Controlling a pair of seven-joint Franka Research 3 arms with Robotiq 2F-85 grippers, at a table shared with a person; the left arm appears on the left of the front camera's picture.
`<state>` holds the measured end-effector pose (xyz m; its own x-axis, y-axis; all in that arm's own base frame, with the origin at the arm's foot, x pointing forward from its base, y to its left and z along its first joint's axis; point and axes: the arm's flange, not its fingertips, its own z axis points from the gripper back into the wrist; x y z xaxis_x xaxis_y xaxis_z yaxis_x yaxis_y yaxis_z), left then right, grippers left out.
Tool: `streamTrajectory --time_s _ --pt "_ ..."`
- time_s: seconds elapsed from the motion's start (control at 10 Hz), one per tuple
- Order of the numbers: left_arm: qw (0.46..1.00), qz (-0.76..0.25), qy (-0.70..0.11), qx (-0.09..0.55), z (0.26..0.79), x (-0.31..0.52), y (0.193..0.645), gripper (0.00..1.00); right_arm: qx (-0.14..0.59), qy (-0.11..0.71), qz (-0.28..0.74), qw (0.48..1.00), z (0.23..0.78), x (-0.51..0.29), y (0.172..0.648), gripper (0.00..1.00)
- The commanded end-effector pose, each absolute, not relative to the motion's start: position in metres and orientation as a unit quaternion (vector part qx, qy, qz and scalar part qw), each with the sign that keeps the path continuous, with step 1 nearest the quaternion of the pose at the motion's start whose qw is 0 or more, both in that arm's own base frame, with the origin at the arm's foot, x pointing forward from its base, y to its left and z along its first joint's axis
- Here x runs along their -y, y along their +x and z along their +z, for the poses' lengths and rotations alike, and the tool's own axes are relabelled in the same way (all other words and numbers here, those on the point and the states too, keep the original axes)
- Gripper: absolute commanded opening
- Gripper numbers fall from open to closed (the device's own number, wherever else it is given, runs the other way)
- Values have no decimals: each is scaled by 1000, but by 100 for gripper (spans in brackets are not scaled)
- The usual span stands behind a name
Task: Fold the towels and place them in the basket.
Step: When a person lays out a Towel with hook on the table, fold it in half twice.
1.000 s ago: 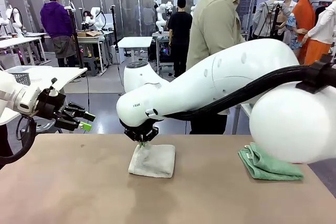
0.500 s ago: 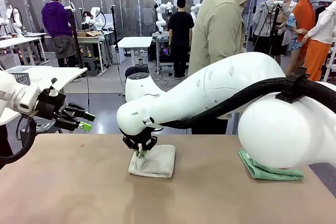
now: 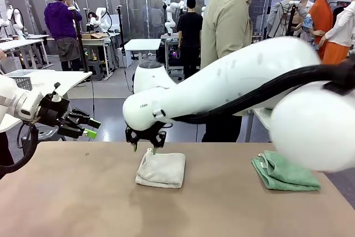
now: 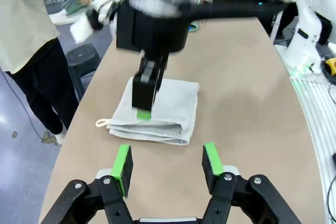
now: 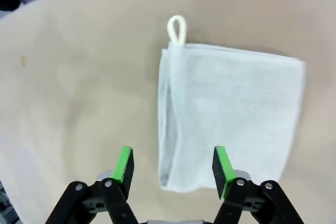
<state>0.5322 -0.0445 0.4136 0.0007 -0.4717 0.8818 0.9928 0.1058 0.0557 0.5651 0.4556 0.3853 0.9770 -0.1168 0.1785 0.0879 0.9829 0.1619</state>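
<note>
I am looking across the table at a person standing at its far edge. The cream towel is lying folded near the middle of the table, its loop sticking out from one corner. My right gripper is hovering just above it, jaws apart, gripping nothing. The green towel is sitting folded near the right edge. My left gripper is hanging over the left edge, jaws apart and empty.
</note>
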Motion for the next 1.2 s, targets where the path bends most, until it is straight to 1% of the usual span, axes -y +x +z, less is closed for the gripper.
streamTrajectory --time_s 0.0,0.1,0.2,0.4,0.7,0.8,1.1 --pt "627 -584 -326 400 415 44 531 69 92 68 -57 992 425 -405 530 77" --pt "627 -584 -326 400 415 44 531 69 74 88 -12 993 454 -375 510 77" --pt "627 -584 -326 400 415 44 531 69 72 77 9 994 468 -350 498 77" --pt "627 -584 -326 400 415 44 531 69 77 77 -16 994 479 -318 484 77" --pt "627 -584 -326 400 415 44 531 69 100 64 -15 993 470 -309 484 77" --pt "627 -584 -326 400 415 44 531 69 85 61 -25 994 486 -310 485 77" --pt "627 -584 -326 400 415 44 531 69 85 61 -25 994 486 -310 485 77"
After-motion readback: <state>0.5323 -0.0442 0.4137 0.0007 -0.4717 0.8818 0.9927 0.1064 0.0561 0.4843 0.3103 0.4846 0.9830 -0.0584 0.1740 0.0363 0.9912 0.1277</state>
